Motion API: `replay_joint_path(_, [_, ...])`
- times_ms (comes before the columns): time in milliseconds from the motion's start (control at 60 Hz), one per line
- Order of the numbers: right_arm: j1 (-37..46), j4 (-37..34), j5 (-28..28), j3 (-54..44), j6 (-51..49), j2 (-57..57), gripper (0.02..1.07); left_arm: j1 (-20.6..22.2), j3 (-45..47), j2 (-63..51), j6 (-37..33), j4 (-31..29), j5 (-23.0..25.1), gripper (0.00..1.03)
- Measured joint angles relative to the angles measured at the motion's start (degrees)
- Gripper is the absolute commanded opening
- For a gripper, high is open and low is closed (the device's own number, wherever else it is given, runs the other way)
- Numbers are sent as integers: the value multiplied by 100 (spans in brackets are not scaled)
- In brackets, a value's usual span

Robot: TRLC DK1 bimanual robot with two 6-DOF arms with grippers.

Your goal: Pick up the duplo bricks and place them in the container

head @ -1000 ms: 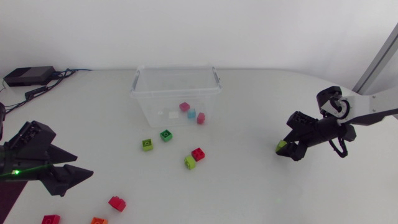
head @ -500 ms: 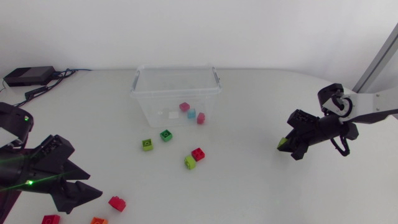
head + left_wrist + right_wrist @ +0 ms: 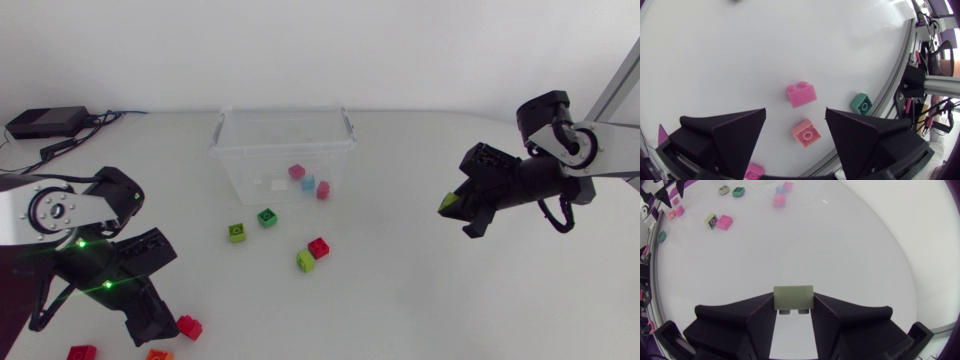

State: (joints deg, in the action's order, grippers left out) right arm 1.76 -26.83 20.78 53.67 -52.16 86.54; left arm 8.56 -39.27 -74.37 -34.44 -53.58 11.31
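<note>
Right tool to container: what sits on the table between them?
Nothing: in the head view the table is bare between the right tool, shut on a lime brick, and the container.

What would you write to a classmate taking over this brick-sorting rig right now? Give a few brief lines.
Right hand: shut on a lime brick, well clear of the box.
Left hand: open, over a red brick and an orange brick.
Done: three bricks lie in the box.
Left: drop the lime one in, then gather the four bricks before the box and those near the left hand.
</note>
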Motion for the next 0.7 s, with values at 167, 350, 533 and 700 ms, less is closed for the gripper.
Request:
replay_joint_path(167, [-85,-22,-24,-4,122,-72,25,382,-199,-216,341,-9,-313,82])
replay_joint_path(350, [-131,-24,-74,-4,186,-72,25,682,-409,-656,599,-13,-579,82])
replay_joint_path(533, [-223,-24,-109,-4,254,-83,25,835,-533,-1091,737,-15,-693,78])
replay_joint_path(700, [-243,-24,-111,-7,273,-83,25,1084,-660,-1373,925,-20,-741,78])
